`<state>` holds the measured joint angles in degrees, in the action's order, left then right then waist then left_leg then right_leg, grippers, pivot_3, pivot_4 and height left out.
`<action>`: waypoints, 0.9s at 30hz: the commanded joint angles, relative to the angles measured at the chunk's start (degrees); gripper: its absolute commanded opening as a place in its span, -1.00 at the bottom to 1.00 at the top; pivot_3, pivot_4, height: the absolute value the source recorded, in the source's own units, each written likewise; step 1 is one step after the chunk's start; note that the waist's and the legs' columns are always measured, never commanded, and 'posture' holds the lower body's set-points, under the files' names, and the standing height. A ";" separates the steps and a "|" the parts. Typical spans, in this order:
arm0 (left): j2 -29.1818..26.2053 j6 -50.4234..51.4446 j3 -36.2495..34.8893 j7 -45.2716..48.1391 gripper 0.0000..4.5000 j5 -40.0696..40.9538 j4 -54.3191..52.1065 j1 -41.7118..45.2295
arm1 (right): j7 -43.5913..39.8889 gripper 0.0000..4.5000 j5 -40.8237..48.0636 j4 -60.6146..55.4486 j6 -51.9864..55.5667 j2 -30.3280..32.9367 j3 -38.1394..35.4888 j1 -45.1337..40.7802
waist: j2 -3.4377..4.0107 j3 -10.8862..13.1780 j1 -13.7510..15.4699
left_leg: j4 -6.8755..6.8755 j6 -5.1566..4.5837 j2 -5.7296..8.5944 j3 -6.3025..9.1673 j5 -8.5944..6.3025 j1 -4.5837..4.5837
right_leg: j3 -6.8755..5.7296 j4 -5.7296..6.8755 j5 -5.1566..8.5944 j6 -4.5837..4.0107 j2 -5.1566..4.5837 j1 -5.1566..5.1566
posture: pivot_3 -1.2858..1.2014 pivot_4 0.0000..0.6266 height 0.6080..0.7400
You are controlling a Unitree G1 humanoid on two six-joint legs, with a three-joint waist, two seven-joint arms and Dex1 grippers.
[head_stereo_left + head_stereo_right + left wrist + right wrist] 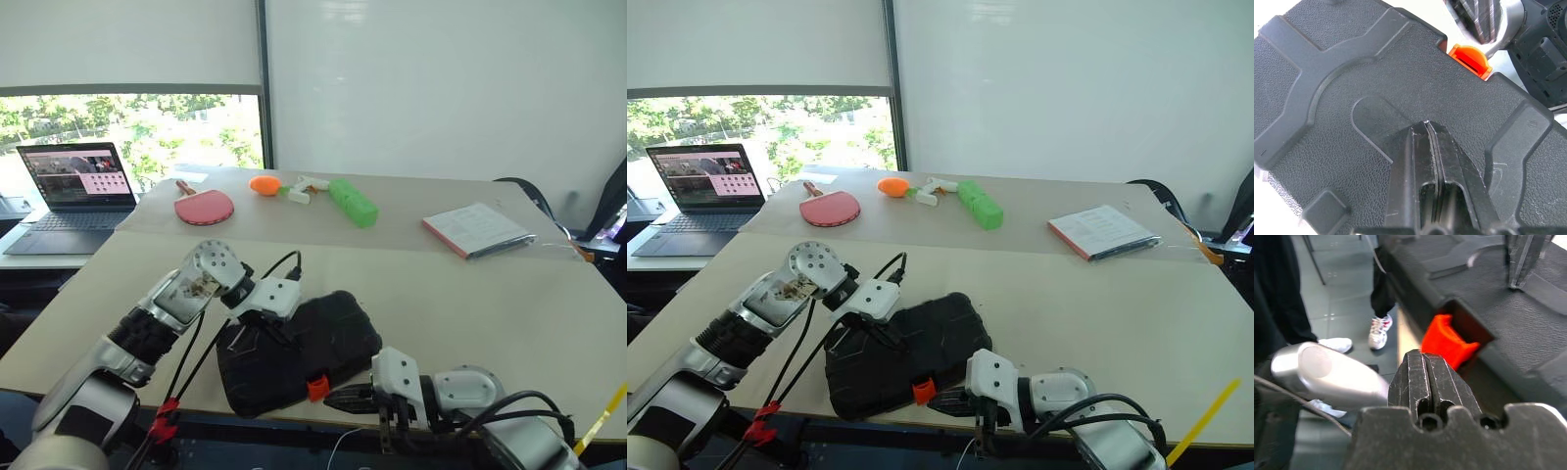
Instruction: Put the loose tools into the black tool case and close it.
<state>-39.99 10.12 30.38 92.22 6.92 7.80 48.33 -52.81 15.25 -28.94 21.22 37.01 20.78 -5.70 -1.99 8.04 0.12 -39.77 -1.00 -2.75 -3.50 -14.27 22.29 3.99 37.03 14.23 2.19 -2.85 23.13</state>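
With its lid down, the black moulded plastic tool case point(299, 351), pebble-textured and round-cornered with raised ribs, lies at the near edge of the pale table point(470, 294). On the case's lid presses the left gripper point(1426, 128), fingers clenched together, empty. Just beside the case's glossy orange latch point(1447, 342) sits the right gripper point(1425, 357), likewise clamped on nothing.

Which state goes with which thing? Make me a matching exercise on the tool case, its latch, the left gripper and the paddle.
1. black tool case
2. orange latch
3. left gripper
4. red paddle

A. shut, tips on the case lid
B. on the far table by the laptop
C. lid down, at the near table edge
D. just ahead of the right gripper's tips

Pairs: 1-C, 2-D, 3-A, 4-B
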 commanded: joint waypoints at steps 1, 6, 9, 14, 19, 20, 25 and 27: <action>0.91 0.59 2.72 -0.65 -0.98 -4.69 2.93 -1.95 | 0.57 -1.00 -1.57 0.74 -0.19 -1.23 1.17 -1.24 | 0.00 -0.03 0.09 | 0.00 0.00 0.00 0.00 0.00 0.00 | 0.00 0.00 0.00 0.01 0.00 0.00 | 0.03 -0.52 0.97; 2.15 0.67 1.94 -1.33 -0.98 -5.14 3.92 -1.49 | 1.43 -1.00 -4.80 3.25 -1.72 -2.58 2.81 -2.03 | -0.05 -0.27 -0.11 | 0.00 0.00 -0.03 0.01 0.00 -0.11 | 0.03 0.00 0.00 -0.01 0.07 -0.08 | 0.03 -0.52 0.97; 2.52 0.66 1.55 -1.30 -0.98 -5.42 4.30 -1.50 | 2.01 -1.00 -6.20 4.18 -2.61 -3.52 2.92 -2.15 | -0.06 -0.31 -0.38 | 0.01 0.00 -0.09 0.05 0.00 -0.19 | 0.11 0.01 -0.01 -0.04 0.18 -0.10 | 0.03 -0.52 0.97; 3.36 0.49 0.94 -1.48 -0.98 -5.94 5.22 -1.34 | 2.33 -1.00 -7.48 4.75 -3.79 -4.23 3.10 -1.34 | -0.05 -0.34 -0.92 | 0.06 0.00 -0.11 0.08 0.00 -0.19 | 0.17 0.02 -0.01 -0.10 0.23 -0.07 | 0.03 -0.52 0.97; 3.88 0.33 0.54 -1.42 -0.98 -6.25 5.78 -1.28 | 3.69 -1.00 -8.86 5.39 -4.64 -5.85 2.89 -1.08 | -0.04 -0.33 -0.88 | 0.08 0.00 -0.11 0.09 0.00 -0.09 | 0.16 0.02 0.00 -0.13 0.23 0.03 | 0.03 -0.52 0.97; 3.95 0.37 0.50 -1.41 -0.98 -6.26 5.77 -1.34 | 4.13 -1.00 -8.98 5.46 -4.54 -6.26 2.70 -1.01 | -0.04 -0.33 -0.88 | 0.08 0.00 -0.11 0.09 0.00 -0.08 | 0.16 0.02 0.00 -0.13 0.24 0.04 | 0.03 -0.52 0.97; 4.02 0.63 0.48 -1.10 -0.98 -6.14 5.25 -2.05 | 3.84 -1.00 -8.43 4.63 -3.77 -6.82 1.85 -0.02 | -0.02 -0.32 -0.89 | 0.09 0.00 -0.11 0.11 0.00 -0.07 | 0.15 0.02 0.01 -0.14 0.24 0.06 | 0.03 -0.52 0.97; 4.08 0.42 0.48 -1.13 -0.98 -6.24 5.37 -2.16 | 1.96 -1.00 -7.39 3.07 -3.36 -5.41 1.57 1.00 | -0.01 -0.31 -0.89 | 0.10 0.00 -0.11 0.11 0.00 -0.07 | 0.16 0.01 0.01 -0.14 0.24 0.06 | 0.03 -0.52 0.97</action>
<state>-35.97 10.19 27.98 91.42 4.26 11.59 48.50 -50.37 5.97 -22.46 18.43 30.83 24.40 -4.86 -2.00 7.73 -0.77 -39.67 -1.00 -2.86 -3.40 -14.27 22.23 4.15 37.03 14.25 2.05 -2.62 23.20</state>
